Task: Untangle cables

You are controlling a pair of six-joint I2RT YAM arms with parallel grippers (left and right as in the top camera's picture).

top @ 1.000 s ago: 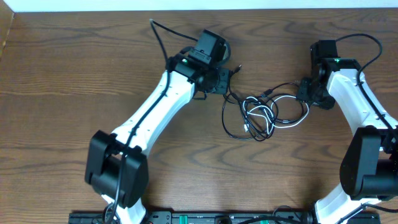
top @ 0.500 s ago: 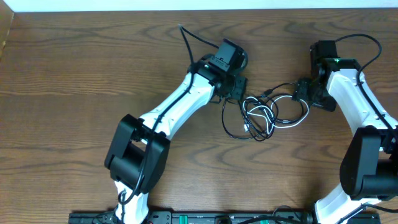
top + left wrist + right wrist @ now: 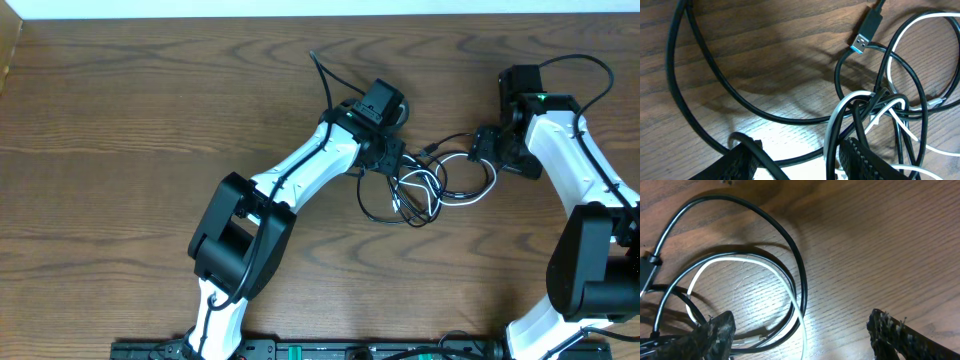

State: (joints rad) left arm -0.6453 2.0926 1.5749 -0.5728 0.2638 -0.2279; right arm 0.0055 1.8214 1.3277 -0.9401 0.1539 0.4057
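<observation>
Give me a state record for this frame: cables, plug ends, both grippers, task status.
cables: several black cords and one white cord, looped together in one tangle
location: wooden table, between the two arms
USB plug: free end, lying on the wood beside the tangle
left gripper: open, at the tangle's left edge
right gripper: open, black and white loops lying between its fingers
status: not yet untangled

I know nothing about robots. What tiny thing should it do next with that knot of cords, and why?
Probably close the left claw on the strands between its fingers. It sits open over the left edge of the cables, a white cord and black ones running through the gap. The right claw is open at the opposite edge.
</observation>
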